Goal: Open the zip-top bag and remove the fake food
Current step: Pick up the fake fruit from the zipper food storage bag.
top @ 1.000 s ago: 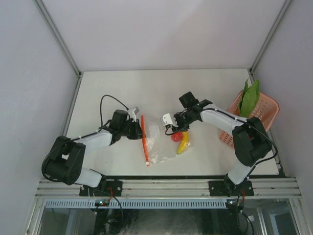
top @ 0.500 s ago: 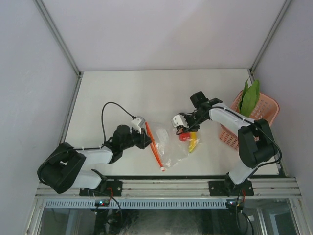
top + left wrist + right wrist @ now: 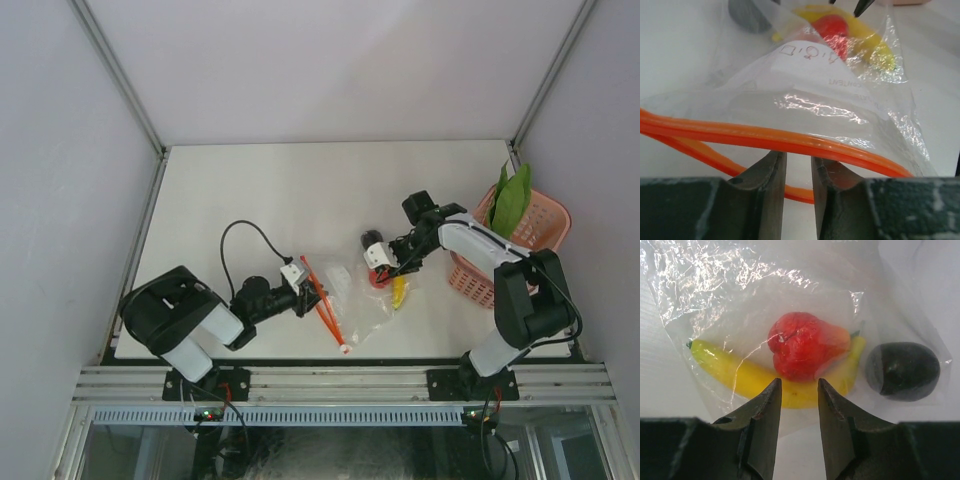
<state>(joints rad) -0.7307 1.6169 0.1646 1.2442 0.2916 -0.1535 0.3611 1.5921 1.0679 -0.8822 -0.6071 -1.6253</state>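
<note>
Near the front edge of the worktop (image 3: 260, 190), the left gripper (image 3: 797, 157) is opening at the orange zipper strip (image 3: 790, 137) of the zip-top bag (image 3: 840, 95), while the right gripper (image 3: 799, 382), grip impossible to tell, sits at the closed end where the fake food (image 3: 805, 352) lies bagged.

Lab rig: white enclosure walls (image 3: 60, 150), aluminium frame (image 3: 340, 385).
</note>
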